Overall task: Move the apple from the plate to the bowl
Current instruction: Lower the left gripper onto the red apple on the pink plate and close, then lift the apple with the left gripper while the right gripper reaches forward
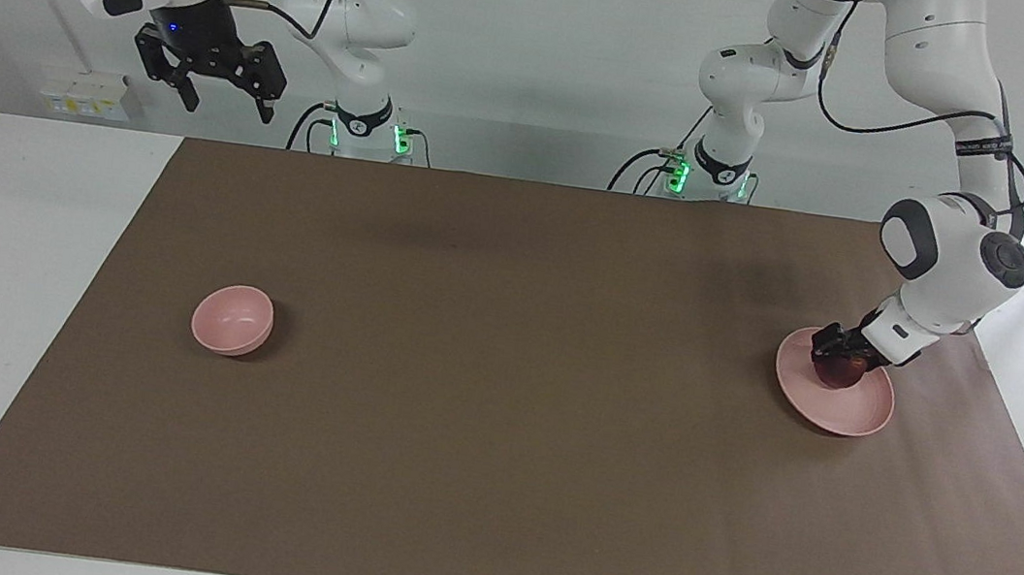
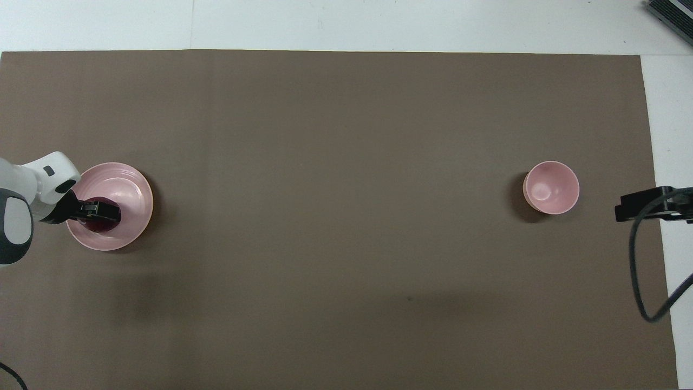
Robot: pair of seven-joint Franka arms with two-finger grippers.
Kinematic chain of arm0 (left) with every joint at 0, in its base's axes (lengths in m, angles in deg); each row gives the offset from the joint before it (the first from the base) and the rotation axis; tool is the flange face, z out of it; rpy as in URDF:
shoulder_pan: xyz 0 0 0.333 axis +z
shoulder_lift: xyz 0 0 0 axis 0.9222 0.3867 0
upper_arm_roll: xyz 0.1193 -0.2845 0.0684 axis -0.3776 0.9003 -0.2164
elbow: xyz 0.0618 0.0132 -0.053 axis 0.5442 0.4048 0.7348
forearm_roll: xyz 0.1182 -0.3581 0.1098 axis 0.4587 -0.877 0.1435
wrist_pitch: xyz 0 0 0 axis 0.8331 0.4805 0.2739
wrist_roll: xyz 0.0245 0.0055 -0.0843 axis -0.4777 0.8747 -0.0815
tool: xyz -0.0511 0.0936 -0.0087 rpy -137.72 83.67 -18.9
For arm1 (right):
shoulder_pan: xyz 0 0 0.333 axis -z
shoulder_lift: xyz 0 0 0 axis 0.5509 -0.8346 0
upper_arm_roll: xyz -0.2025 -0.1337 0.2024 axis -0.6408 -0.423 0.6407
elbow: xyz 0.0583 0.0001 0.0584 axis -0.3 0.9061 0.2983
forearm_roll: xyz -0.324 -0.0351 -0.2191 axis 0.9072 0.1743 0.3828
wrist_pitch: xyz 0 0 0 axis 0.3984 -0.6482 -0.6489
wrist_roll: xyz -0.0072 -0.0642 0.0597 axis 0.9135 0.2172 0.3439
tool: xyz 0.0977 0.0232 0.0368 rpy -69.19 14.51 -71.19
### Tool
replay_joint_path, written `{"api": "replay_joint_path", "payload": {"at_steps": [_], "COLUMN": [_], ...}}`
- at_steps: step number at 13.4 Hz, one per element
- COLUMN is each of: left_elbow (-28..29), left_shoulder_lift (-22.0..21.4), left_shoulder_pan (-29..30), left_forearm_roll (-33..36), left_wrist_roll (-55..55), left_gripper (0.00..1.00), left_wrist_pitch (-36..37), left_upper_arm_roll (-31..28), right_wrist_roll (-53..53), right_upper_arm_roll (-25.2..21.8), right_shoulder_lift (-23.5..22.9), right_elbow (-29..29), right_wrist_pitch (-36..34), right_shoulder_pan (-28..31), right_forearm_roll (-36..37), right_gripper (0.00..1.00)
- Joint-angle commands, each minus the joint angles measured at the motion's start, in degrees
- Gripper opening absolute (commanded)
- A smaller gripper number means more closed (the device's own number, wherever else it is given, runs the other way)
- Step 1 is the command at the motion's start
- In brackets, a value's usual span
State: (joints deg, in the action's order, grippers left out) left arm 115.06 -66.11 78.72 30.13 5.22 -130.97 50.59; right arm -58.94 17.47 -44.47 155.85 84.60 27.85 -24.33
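The dark red apple sits on the pale pink plate at the left arm's end of the brown mat. My left gripper is down on the plate, open, with a finger on either side of the apple, and it hides most of the fruit. The small pink bowl stands empty toward the right arm's end of the table. My right gripper waits open, high in the air over the mat's edge near the bowl.
A brown mat covers most of the white table. A black cable loops down from the right arm over the mat's edge at that arm's end.
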Motion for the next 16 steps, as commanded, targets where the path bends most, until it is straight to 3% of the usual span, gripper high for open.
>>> {"api": "replay_joint_path", "payload": {"at_steps": [1, 2, 3, 5, 6, 10, 13, 16], "left_elbow": [1.1, 0.5, 0.3, -0.6, -1.6, -10.9, -15.5, -21.8], "left_shoulder_lift": [-0.2, -0.1, -0.1, -0.4, -0.5, 0.3, 0.4, 1.0], "left_shoulder_pan": [0.5, 0.5, 0.4, -0.4, -0.8, -3.1, -7.4, -11.4], "left_forearm_roll": [0.3, 0.3, 0.3, 0.3, 0.3, 0.3, 0.3, 1.5], "left_wrist_roll": [-0.2, -0.1, -0.2, -0.1, -0.3, -0.8, -4.2, -4.3], "left_gripper": [1.0, 0.95, 0.83, 0.23, 0.0, 0.0, 0.0, 0.0], "left_wrist_pitch": [-1.3, -1.1, -1.1, -0.3, 1.3, 11.7, 12.7, 14.7], "left_upper_arm_roll": [0.3, 0.3, 0.3, 0.3, 0.3, 1.0, 0.9, 0.9], "right_wrist_roll": [-0.3, -0.3, -0.4, -0.4, -0.4, -0.4, -0.5, -5.0], "right_upper_arm_roll": [0.3, 0.2, 0.3, 0.2, 0.2, 0.2, 0.3, 0.1], "right_shoulder_lift": [1.3, 1.3, 1.3, 1.3, 1.3, 1.3, 1.3, 1.3], "right_elbow": [1.7, 1.7, 1.7, 1.7, 1.7, 1.7, 2.4, 4.5], "right_wrist_pitch": [1.4, 1.4, 1.4, 1.4, 1.4, 1.4, 1.4, 3.5], "right_shoulder_pan": [0.5, 0.5, 0.5, 0.5, 0.5, 0.6, 0.6, 1.5], "right_forearm_roll": [-0.8, -0.8, -0.8, -1.3, -1.5, -1.5, -2.8, -9.4], "right_gripper": [1.0, 1.0, 1.0, 1.0, 1.0, 1.0, 1.0, 1.0]}}
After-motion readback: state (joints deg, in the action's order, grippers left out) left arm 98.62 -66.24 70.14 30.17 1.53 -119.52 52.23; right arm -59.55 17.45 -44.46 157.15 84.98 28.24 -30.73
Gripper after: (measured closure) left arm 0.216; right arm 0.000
